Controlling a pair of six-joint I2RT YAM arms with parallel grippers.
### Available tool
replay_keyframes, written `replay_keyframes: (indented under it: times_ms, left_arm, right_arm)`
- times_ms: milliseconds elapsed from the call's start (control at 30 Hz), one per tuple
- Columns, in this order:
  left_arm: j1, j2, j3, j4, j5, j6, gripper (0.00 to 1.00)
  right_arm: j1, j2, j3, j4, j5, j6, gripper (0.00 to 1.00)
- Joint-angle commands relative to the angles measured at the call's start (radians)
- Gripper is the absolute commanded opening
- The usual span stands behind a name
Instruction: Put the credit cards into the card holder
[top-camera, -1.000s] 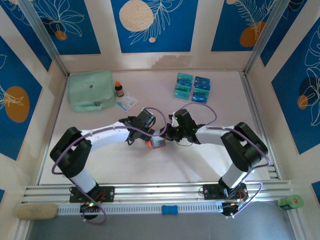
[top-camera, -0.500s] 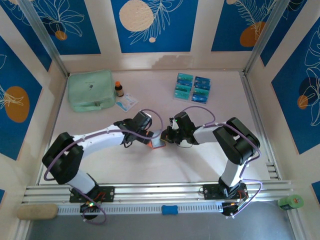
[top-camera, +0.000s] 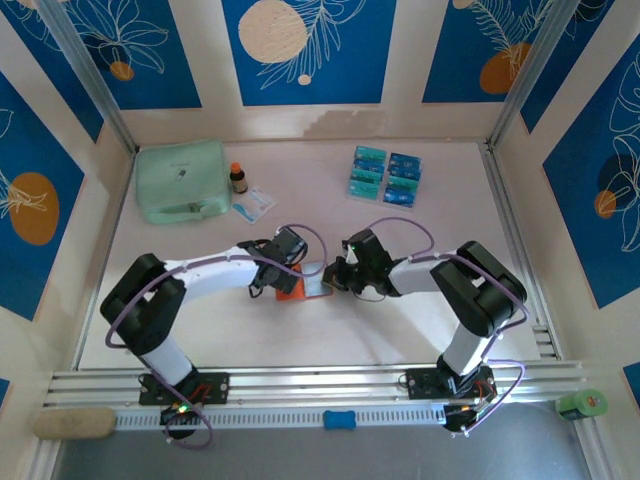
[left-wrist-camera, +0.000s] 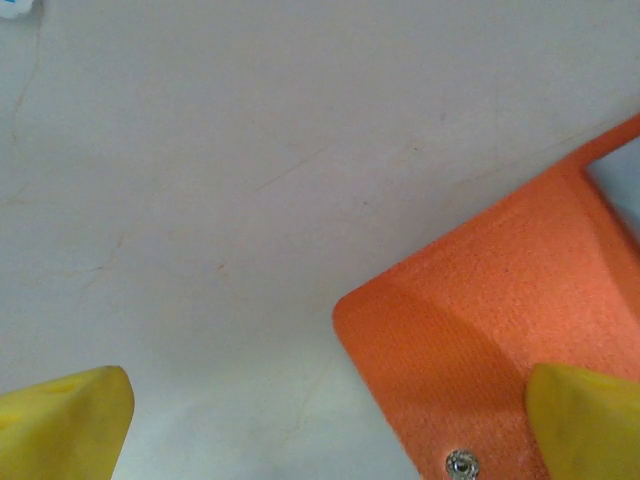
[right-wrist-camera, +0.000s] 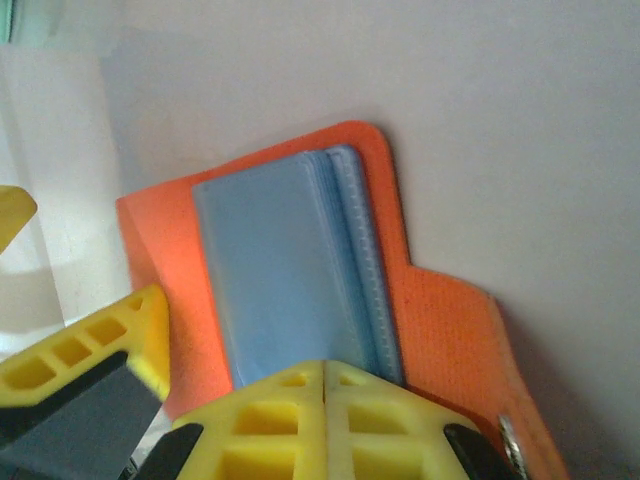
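Observation:
The card holder (top-camera: 292, 291) lies spread open on the table between my two grippers, orange-red with pale blue inner pockets (right-wrist-camera: 280, 260) and a snap tab (right-wrist-camera: 470, 340). My right gripper (right-wrist-camera: 325, 368) is shut, its tips pressed together over the near edge of the pockets; whether a thin leaf is pinched I cannot tell. My left gripper (left-wrist-camera: 325, 430) is open and straddles the holder's corner (left-wrist-camera: 480, 330), one fingertip (left-wrist-camera: 585, 420) over the orange flap, the other over bare table. The credit cards (top-camera: 385, 175), teal and blue, lie in two columns at the back of the table.
A mint-green zip pouch (top-camera: 182, 180) lies at the back left, with a small brown bottle (top-camera: 238, 178) and a white-and-blue packet (top-camera: 254, 203) beside it. Patterned walls close in three sides. An aluminium rail (top-camera: 320, 385) runs along the front.
The card holder has gone from bunched up between the grippers to lying spread flat. Both grippers have shifted slightly and come down to it. The right one stays shut, the left open.

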Motion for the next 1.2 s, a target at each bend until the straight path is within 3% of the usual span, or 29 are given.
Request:
replay_keyframes:
  times_ms: [0, 367, 633, 1167]
  left_arm:
    - [0.014, 0.036, 0.004, -0.002, -0.036, 0.026, 1.00]
    - [0.014, 0.058, 0.016, 0.030, -0.066, 0.092, 1.00]
    - [0.013, 0.052, 0.026, 0.033, -0.061, 0.103, 1.00]
    - [0.013, 0.023, 0.026, 0.020, -0.033, 0.074, 1.00]
  right_arm:
    - [0.005, -0.020, -0.029, -0.090, 0.050, 0.018, 0.05]
    - [0.022, -0.142, 0.086, -0.241, 0.067, -0.091, 0.08]
    - [0.008, -0.108, 0.160, -0.312, 0.090, -0.180, 0.08]
    - [-0.060, -0.087, 0.037, -0.266, 0.122, -0.184, 0.06]
